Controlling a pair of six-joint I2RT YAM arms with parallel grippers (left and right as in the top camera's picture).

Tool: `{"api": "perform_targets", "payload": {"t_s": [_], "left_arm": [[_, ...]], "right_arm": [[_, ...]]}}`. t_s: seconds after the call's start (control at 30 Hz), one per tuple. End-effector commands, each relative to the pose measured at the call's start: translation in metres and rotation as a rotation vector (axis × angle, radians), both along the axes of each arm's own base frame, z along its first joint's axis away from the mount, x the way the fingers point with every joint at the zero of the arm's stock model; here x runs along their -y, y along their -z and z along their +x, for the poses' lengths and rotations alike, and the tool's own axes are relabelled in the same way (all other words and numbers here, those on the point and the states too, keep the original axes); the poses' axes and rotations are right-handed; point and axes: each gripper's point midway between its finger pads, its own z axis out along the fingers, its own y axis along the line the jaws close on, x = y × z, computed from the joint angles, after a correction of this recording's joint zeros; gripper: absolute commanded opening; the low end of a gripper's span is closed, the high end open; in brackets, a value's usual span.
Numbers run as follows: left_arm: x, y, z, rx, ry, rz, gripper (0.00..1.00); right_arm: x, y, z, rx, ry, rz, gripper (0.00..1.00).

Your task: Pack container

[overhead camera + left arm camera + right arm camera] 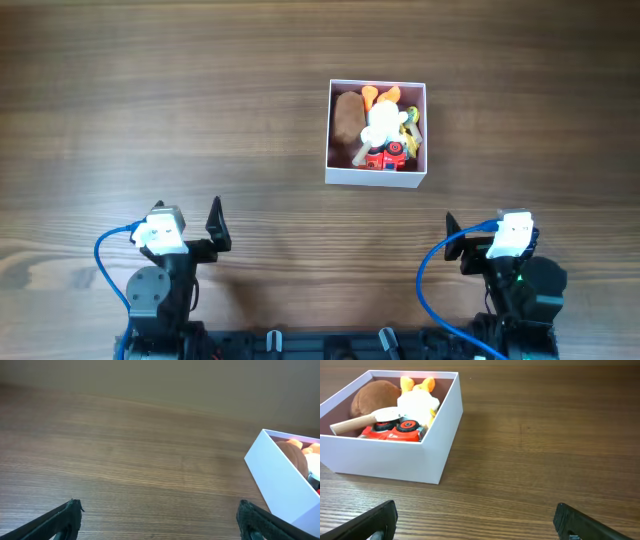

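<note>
The container (377, 178) is a square white box with a pink inside, on the table right of centre. It holds several toys: a brown plush (346, 117), a white and orange plush (381, 120) and a red toy car (385, 156). The container also shows in the right wrist view (395, 462) at upper left and in the left wrist view (280, 480) at the right edge. My left gripper (160, 515) is open and empty near the front left. My right gripper (475, 517) is open and empty near the front right. Both are well short of the container.
The wooden table (150, 110) runs wide on all sides of the container. The arm bases and blue cables (110, 262) sit along the front edge.
</note>
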Motion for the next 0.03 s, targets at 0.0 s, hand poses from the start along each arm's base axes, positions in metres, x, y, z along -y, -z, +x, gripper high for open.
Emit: {"api": "perform_targets", "payload": {"t_s": [0.0], "left_arm": [[0.0044, 0.0019, 0.0000, 0.004, 0.027, 0.011, 1.00]], "right_arm": [[-0.0019, 0.0019, -0.0002, 0.002, -0.013, -0.004, 1.00]]}}
